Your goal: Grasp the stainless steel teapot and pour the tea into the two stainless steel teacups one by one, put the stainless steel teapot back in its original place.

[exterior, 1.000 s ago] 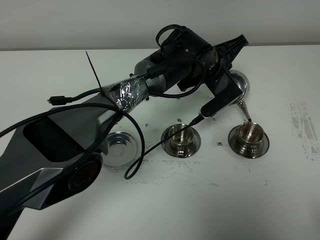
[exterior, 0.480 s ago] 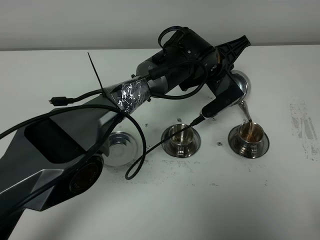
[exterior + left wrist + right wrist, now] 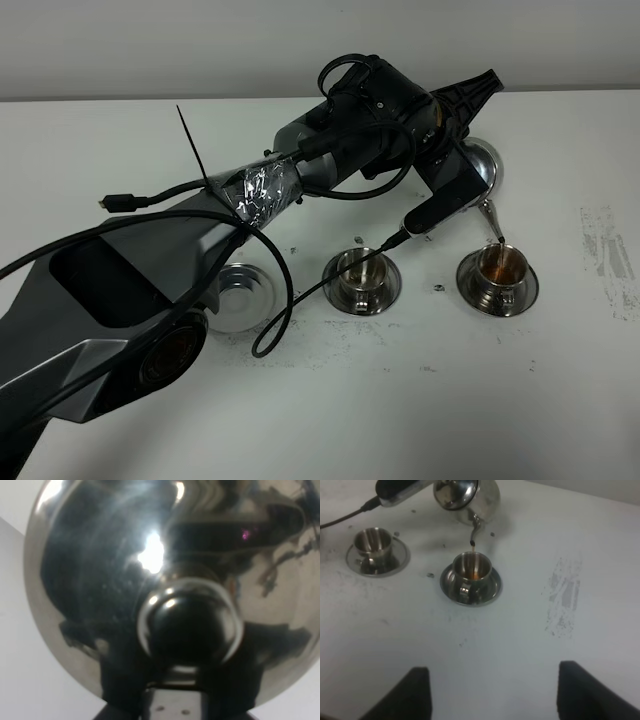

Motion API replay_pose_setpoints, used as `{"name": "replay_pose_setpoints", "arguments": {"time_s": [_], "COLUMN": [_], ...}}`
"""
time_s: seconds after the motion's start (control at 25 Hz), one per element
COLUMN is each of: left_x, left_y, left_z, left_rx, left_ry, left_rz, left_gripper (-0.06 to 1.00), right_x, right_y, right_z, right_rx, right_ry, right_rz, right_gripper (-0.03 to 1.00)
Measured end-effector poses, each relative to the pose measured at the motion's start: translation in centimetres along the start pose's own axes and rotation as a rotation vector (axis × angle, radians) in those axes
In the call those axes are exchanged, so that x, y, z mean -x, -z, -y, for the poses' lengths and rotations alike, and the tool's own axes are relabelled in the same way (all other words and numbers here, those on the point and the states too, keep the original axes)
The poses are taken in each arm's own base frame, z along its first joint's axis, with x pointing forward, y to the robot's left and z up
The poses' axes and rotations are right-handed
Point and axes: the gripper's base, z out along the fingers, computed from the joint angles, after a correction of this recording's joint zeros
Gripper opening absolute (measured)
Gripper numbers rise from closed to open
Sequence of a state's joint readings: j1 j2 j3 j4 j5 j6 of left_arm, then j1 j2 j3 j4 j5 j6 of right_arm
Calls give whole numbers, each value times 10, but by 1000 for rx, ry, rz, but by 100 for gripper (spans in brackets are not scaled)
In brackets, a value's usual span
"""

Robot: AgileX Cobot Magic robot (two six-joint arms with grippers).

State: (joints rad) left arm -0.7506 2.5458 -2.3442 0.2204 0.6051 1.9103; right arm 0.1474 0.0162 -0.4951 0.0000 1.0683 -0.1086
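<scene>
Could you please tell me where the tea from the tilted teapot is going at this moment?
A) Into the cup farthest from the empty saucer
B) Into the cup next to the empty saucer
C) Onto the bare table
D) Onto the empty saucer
A: a thin stream falls from the spout of the teapot into the far cup, which holds amber tea, while the near cup, beside the empty saucer, looks dry.

No text, label, brand, number or sign can be read in any view; the stainless steel teapot (image 3: 100, 580) shows only blurred reflections.
</scene>
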Motion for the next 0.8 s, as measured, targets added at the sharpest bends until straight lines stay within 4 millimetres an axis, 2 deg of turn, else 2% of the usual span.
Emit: {"name": "replay_pose_setpoints", "arguments": {"time_s": [0.8], "left_x": [0], "left_y": [0], "left_z": [-1], "left_rx": [6], "left_ry": [-21], "left_rz": [-15], "left_gripper": [17], "right_x": [0], "right_y": [0], "right_z": [0], "right_rx": [0], "right_ry": [0], "right_rz": [0], "right_gripper": [52]}}
